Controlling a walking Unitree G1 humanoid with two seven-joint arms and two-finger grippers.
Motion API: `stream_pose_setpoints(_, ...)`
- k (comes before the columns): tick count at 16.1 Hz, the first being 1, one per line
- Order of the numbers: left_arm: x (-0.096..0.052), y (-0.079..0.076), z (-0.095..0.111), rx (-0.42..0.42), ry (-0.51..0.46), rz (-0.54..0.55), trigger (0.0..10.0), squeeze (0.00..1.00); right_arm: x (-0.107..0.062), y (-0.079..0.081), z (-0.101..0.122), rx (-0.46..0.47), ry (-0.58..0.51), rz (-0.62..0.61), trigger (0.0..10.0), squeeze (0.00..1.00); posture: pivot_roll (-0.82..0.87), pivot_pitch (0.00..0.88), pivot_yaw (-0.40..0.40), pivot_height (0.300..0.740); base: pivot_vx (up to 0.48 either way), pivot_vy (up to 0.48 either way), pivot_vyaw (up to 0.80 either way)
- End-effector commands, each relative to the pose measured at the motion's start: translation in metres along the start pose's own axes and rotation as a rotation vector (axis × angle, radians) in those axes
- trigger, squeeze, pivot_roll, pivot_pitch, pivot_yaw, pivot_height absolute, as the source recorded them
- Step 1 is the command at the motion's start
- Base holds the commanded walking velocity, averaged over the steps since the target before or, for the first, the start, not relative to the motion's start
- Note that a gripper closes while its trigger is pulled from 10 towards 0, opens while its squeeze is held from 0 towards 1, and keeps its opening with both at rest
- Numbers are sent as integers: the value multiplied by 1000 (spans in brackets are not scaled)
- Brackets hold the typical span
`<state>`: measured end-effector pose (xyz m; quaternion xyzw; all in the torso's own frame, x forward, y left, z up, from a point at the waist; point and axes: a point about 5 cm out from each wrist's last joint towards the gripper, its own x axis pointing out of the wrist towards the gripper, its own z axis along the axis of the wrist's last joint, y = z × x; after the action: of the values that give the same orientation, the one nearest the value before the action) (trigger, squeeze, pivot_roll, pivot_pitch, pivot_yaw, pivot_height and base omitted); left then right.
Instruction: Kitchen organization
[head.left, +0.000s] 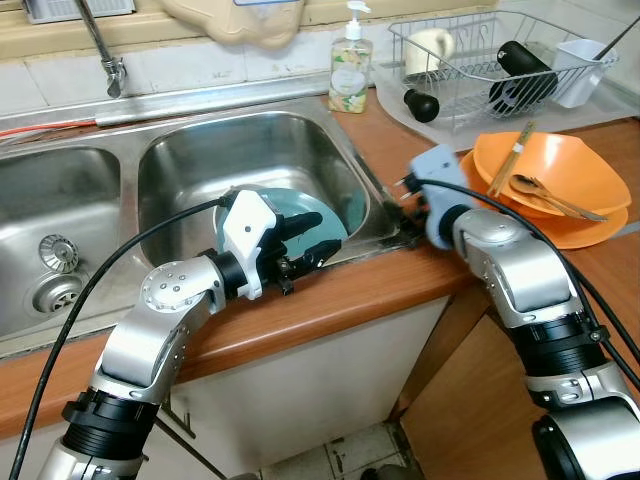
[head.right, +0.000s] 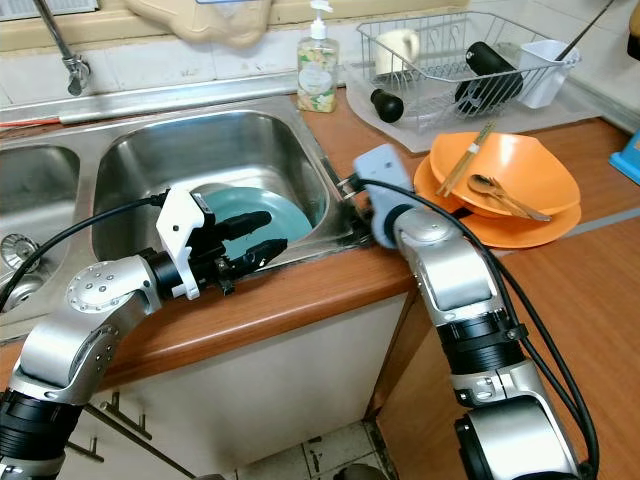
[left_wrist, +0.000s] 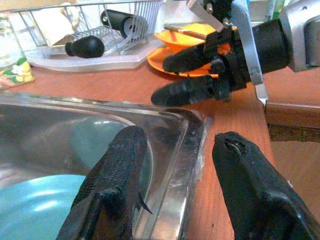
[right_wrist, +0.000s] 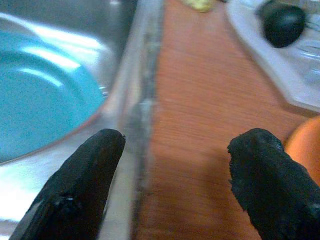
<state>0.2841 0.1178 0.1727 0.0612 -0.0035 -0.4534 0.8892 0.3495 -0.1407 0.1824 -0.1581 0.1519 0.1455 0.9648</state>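
A teal plate (head.left: 322, 212) leans in the right basin of the steel sink (head.left: 200, 150), against its front right corner. My left gripper (head.left: 328, 240) is open at the sink's front rim, one finger over the plate (left_wrist: 35, 205) and the other finger over the wooden counter. My right gripper (head.left: 402, 207) is open too, low over the sink's right rim, its fingertips straddling the rim beside the plate (right_wrist: 35, 95). Neither gripper holds anything. In the left wrist view the right gripper (left_wrist: 160, 80) faces the left one across the sink's corner.
Stacked orange bowls (head.left: 560, 165) with chopsticks (head.left: 510, 160) and a spoon (head.left: 545, 190) sit on the counter at the right. Behind them a wire dish rack (head.left: 480, 75) holds a mug and black items. A soap bottle (head.left: 350, 70) stands by the sink, a tap (head.left: 105, 55) at the back left.
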Motion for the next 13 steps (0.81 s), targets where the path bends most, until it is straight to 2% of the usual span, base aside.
stream_pose_setpoints(1, -1, -1, 3, 19, -6, 1, 10000, 0, -2, -2, -3, 10, -18, -58, 10000, 1000, -126, 0, 31, 740, 0, 0, 0)
stream_pose_setpoints(3, -1, -1, 3, 17, -6, -1, 10000, 0, -3, -1, -9, 28, -17, -95, 10000, 1000, -127, 0, 33, 740, 0, 0, 0)
stream_pose_setpoints(4, -2, -1, 2, 17, -5, -2, 10000, 0, -2, -2, -11, 27, -19, -111, 10000, 722, -126, 0, 34, 740, 0, 0, 0)
stream_pose_setpoints(5, -2, -1, 2, 18, -4, -2, 10000, 0, -1, -4, -12, 19, -20, -129, 10000, 0, -126, 0, 36, 740, 0, 0, 0)
stream_pose_setpoints(10, -2, -1, 2, 19, -3, -2, 10000, 0, 2, -16, -17, 45, -4, -199, 10000, 0, -124, 0, 34, 740, 0, 0, 0)
stream_pose_setpoints(12, -2, -1, 2, 20, 0, -4, 10000, 0, 5, -18, -20, 88, 27, -173, 10000, 0, -124, 0, 36, 740, 0, 0, 0)
stream_pose_setpoints(13, -1, 0, 2, 21, -1, -4, 10000, 0, 7, -19, -20, 137, 34, -149, 10000, 0, -125, 0, 40, 740, 0, 0, 0)
